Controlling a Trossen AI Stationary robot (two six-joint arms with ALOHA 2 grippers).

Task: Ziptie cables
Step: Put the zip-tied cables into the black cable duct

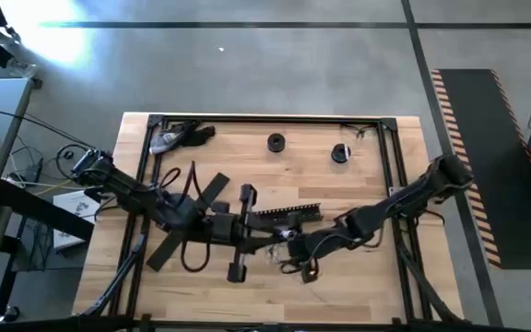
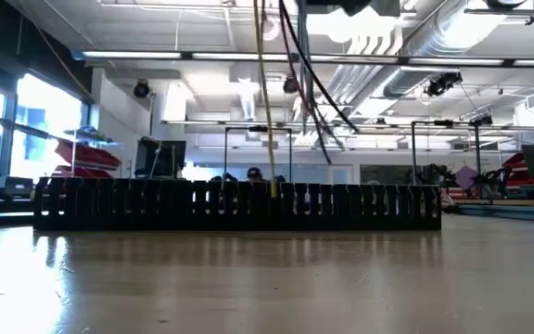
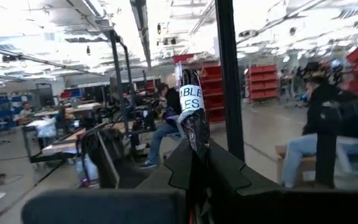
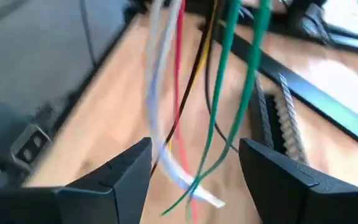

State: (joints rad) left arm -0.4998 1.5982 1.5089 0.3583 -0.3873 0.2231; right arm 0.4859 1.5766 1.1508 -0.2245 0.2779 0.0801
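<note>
The cables [image 4: 251, 74], thin white, red, yellow, black and green wires, run down between the spread fingers of my open right gripper [image 4: 194, 168]; whether they touch a finger I cannot tell. In the high view this gripper [image 1: 295, 244] sits mid-table beside the black slotted channel [image 1: 284, 215]. My left gripper [image 1: 229, 229] is just left of it, shut on a dark shiny packet [image 3: 192, 118] with a white label. In the low view, thin wires [image 2: 262, 93] hang from above down in front of the channel [image 2: 239, 204]. My left gripper pinches the packet's lower end [image 3: 195, 149] between its two fingers. The packet stands up past the fingertips, label end farthest from them. The fingers themselves hide how far back it reaches.
A flat black strip lies slantwise at mid-left. The black slotted channel lies at the table's middle. Two small black round parts [image 1: 276, 141] [image 1: 340, 154] and a bag [image 1: 178, 138] sit near the far edge. A black frame [image 1: 395, 157] borders the table.
</note>
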